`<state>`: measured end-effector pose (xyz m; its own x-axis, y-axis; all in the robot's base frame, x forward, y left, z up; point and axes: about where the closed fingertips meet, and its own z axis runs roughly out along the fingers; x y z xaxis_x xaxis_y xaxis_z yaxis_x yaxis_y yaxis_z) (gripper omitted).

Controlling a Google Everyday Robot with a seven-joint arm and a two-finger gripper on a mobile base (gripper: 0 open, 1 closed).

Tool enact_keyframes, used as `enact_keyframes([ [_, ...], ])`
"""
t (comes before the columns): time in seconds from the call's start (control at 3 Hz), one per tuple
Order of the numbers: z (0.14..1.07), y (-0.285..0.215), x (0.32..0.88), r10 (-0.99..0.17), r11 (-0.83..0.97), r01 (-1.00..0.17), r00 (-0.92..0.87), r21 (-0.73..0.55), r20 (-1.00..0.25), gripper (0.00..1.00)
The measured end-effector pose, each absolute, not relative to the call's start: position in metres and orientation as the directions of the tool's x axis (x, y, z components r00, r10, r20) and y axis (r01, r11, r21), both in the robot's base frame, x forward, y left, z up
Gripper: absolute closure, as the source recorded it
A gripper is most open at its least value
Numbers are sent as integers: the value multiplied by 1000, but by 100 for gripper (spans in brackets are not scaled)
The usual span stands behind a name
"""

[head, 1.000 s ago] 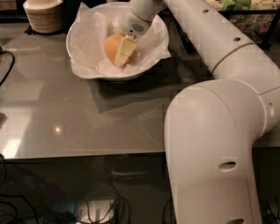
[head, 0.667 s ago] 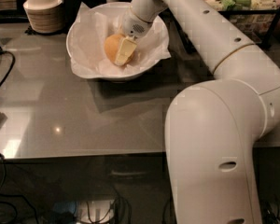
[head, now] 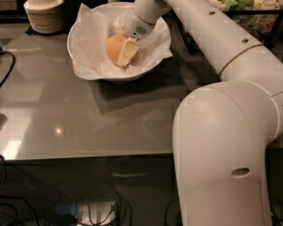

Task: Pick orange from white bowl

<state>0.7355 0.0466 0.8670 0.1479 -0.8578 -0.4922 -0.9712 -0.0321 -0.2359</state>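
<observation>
Orange, single, against gripper in bowl

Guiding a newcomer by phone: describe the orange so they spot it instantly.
On the grey table, find the big white bowl lined with crumpled paper. The orange lies inside, the gripper down against it: the only round yellow-orange thing there.

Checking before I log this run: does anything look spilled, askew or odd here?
Nothing spilled. Only the crumpled paper juts unevenly past the rim of the white bowl; the gripper sits inside it, against the orange.
</observation>
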Motion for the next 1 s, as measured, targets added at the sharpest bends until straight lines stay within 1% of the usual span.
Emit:
enact_keyframes([
  [0.33,867,47,735,-857,-32,-971,148,-235,-494,100],
  [0.67,890,52,727,-840,-44,-966,173,-254,-514,100],
  [1.0,928,52,714,-804,-42,-953,211,-301,-556,100],
])
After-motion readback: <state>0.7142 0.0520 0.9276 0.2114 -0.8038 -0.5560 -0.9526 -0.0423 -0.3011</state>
